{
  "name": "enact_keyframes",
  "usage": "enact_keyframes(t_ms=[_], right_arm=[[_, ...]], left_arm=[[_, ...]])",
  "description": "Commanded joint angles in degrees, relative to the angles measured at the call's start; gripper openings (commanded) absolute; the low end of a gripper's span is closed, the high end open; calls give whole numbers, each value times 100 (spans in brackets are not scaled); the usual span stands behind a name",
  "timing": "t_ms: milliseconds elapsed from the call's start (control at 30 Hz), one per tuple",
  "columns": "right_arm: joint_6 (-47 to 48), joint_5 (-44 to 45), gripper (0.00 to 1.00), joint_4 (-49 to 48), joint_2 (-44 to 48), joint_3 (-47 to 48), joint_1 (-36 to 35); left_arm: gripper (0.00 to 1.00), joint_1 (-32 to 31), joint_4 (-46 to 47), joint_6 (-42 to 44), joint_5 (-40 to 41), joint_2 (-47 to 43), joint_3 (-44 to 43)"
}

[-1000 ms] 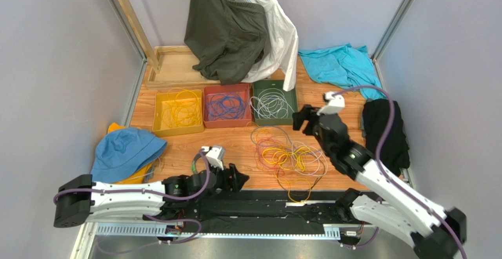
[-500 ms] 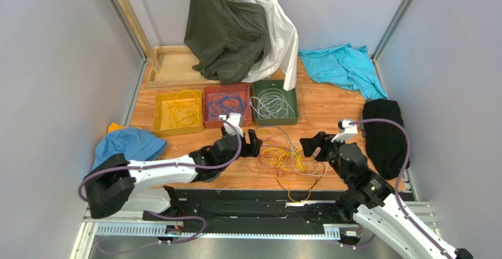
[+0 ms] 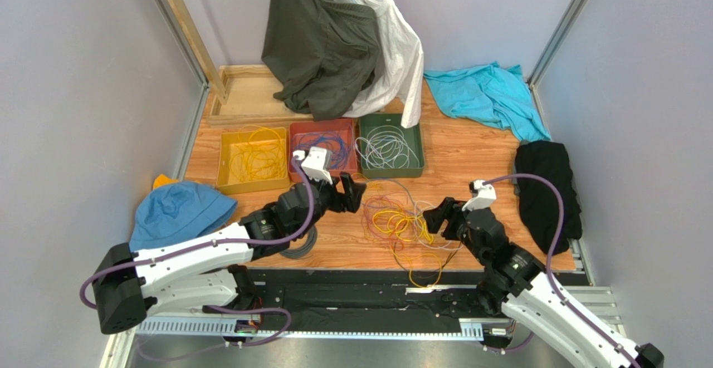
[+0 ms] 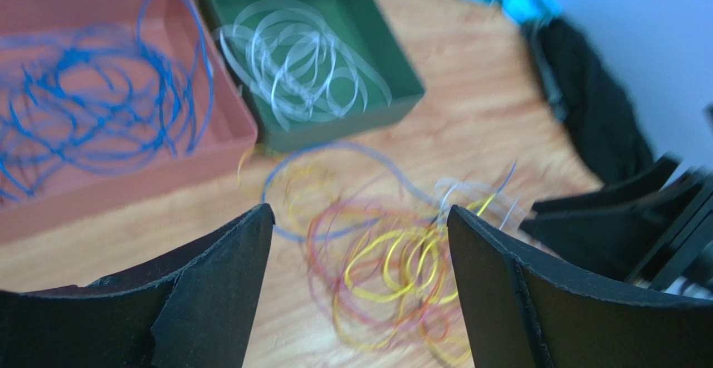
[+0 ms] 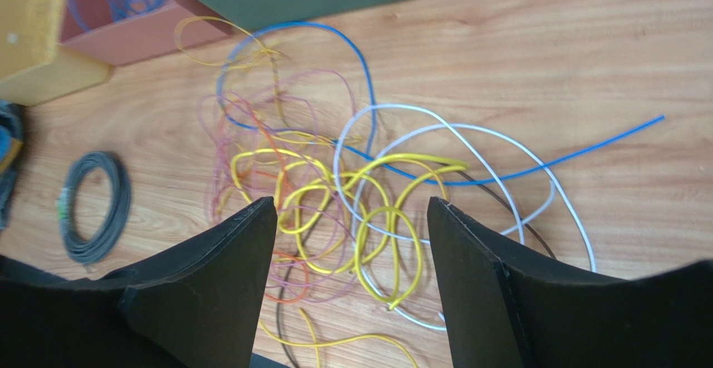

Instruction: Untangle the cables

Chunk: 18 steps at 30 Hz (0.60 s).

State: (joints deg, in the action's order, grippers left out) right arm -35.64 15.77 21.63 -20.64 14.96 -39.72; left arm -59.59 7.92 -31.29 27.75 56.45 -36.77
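The cables point(image 3: 410, 222) lie in one loose heap on the wooden table point(image 3: 469, 155), at its middle, just near of the green tray point(image 3: 392, 171) and between my two arms. Through the right wrist camera the heap point(image 5: 368, 209) shows glossy yellow loops on top, two wide white rings, one long blue strand running off to the right, and fainter purple and orange-red wires underneath with a dark one at the near edge. All are string-thin, smooth and springy, and they cross each other in many places.

My left gripper point(image 3: 356, 193) hangs at the heap's far-left edge with its fingers spread wide and nothing between them. My right gripper point(image 3: 435, 216) sits at the heap's right side, also spread wide and empty.

The red tray point(image 4: 125, 193) holds blue wire, the green one holds white coils, and the yellow tray point(image 3: 223, 161) holds yellow wire. A flat grey coil point(image 5: 96, 208) rests left of the heap.

Compared with half a second ago, the left gripper has shifted slightly farther from me, and the right one has drawn nearer and closer to the heap.
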Motion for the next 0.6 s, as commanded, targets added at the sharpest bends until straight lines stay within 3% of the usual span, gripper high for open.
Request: enact_keyframes(t_ms=[0,300,567], right_arm=[[-224,330,70,-212,-798,182,-35],[-540,892,66,-466,-1794,376,-35],[-348,1279,67,-1424,-2933,586,-27]], left_arm=[[85,0,85,-430,-480,244,512],[84,0,570,-624,-929,403,899],[84,0,798,-747,-1043,271,1190]])
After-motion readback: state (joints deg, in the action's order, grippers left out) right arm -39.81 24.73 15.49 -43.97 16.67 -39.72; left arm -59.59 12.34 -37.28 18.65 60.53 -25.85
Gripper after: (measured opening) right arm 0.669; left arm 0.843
